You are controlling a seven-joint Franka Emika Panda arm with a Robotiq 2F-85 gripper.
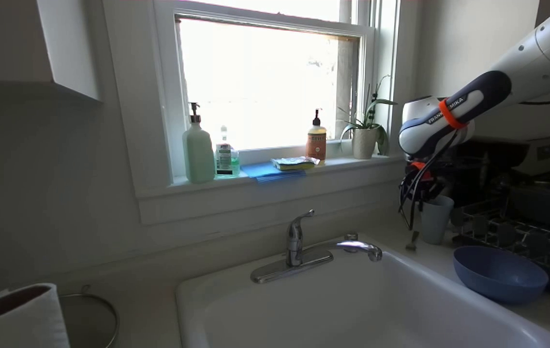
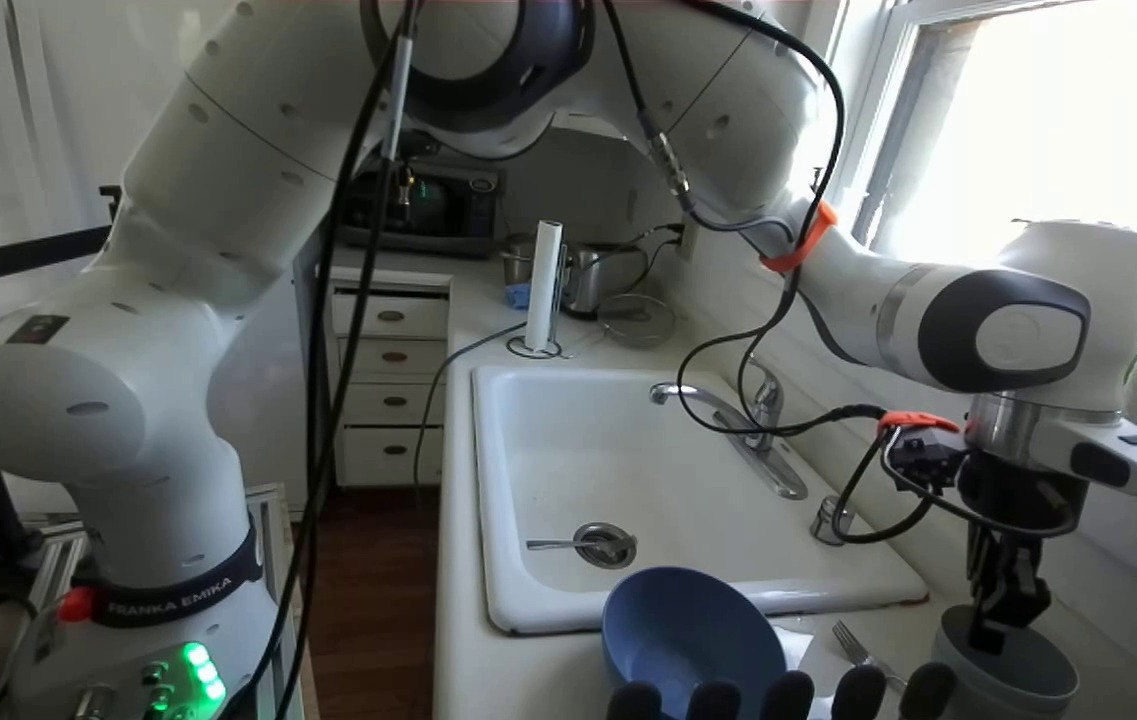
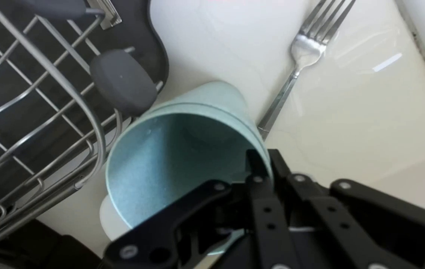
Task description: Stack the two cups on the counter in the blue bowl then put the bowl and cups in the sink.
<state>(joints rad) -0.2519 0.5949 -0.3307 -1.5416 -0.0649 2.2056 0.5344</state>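
Note hand (image 3: 267,158) closed to wall thickness, pinching cup (image 3: 190,149) at rim, prob. to leave base free. Find blue bowl (image 2: 690,632) on counter (image 2: 528,675) beside sink (image 2: 588,440), prob. for short xfer.

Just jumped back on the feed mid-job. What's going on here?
The arm is handling a pale blue-green cup: its fingers are pinched on the rim, one inside and one outside. I can't tell whether the cup is touching the counter, or whether the second cup is nested with it. The blue bowl sits on the counter beside the sink, with no cup visible in it, so stacking in the bowl and moving it to the sink remain to do.
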